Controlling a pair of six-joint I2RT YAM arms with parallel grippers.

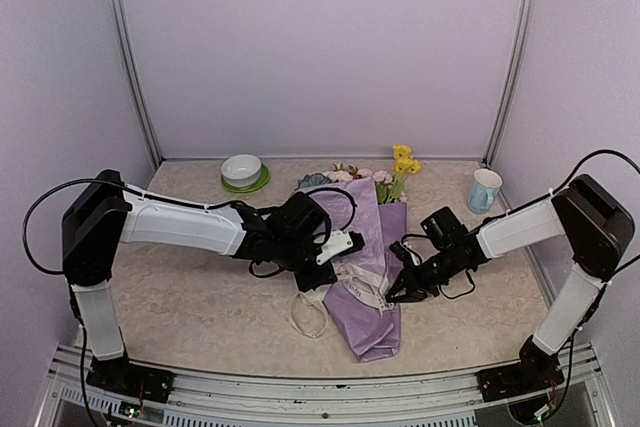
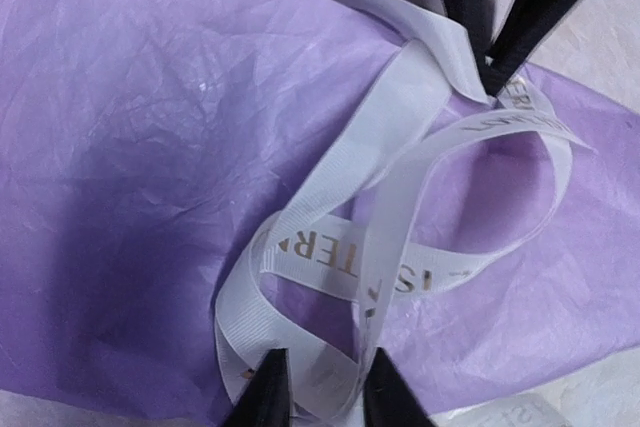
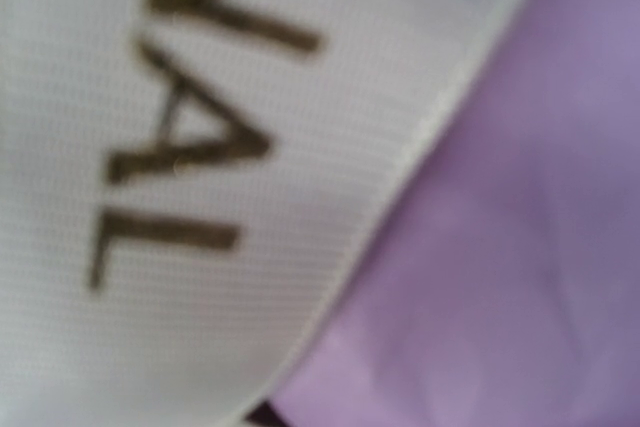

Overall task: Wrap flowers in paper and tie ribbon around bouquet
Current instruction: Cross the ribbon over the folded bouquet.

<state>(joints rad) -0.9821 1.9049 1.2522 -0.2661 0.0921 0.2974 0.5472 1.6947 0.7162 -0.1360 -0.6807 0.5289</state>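
One bouquet [image 1: 370, 277] lies in the centre of the top view, its blooms toward the upper side. One ribbon [image 2: 400, 117] loops across its paper. One bowl [image 1: 241, 169] and one cup [image 1: 485, 190] stand behind. The right gripper [image 2: 497, 72] is closed, pinching the ribbon. The left gripper [image 2: 325, 397] has narrow jaws around a ribbon fold; whether they pinch it I cannot tell.

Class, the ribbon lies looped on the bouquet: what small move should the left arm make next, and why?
Probably close the left fingers on the ribbon strand between them: they straddle it open, while the right fingers pinch another strand.
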